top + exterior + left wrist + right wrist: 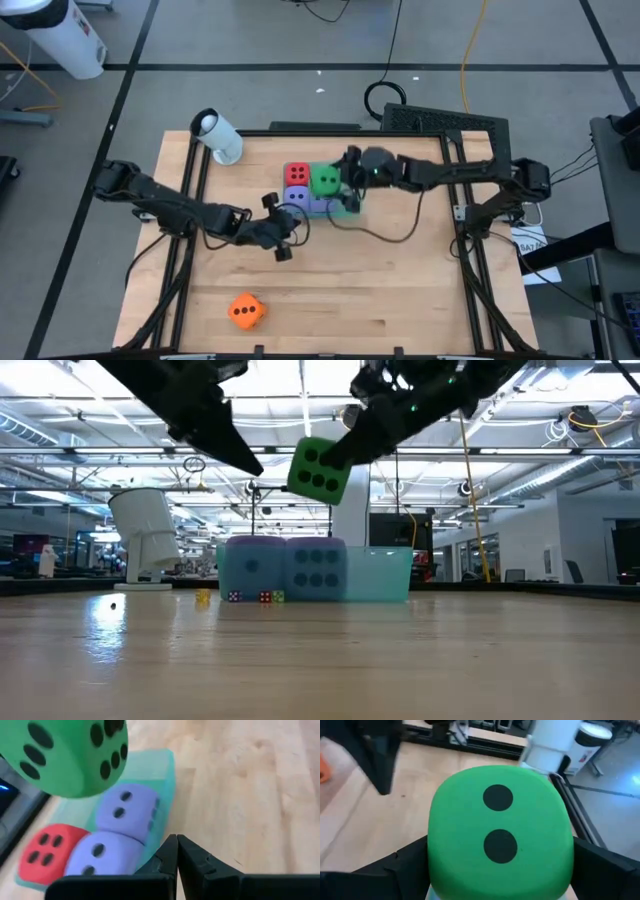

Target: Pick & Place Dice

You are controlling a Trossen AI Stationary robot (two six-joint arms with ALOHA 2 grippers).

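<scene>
The right gripper (345, 190) had its fingers closed on the sides of the green die (500, 852), holding it in the air above the teal tray (150, 767). In the right wrist view the die filled most of the frame, a two-pip face toward the camera, and the fingertips themselves were hidden behind it. In the low view the green die (319, 470) hung tilted, a corner downward, a face with five visible pips turned to the camera, clear of the dice below. A cube has no long axis to report.

The left gripper (176, 862) showed its two fingers pressed together, holding nothing, just beside the tray's edge over bare table (400, 290).

Count of dice: five. One green, held aloft. One red die (297, 175) and two purple-blue dice (127, 812) sat in the tray, touching one another; in the high view the purple-blue pair was partly covered by the arms. One orange die (246, 311) lay alone near the table's front edge, well apart from the tray.

The tray's far part was largely concealed in the high view by the dice and the right gripper. A white cylindrical object (217, 137) stood at the table's rear left corner; its nature could not be determined.
</scene>
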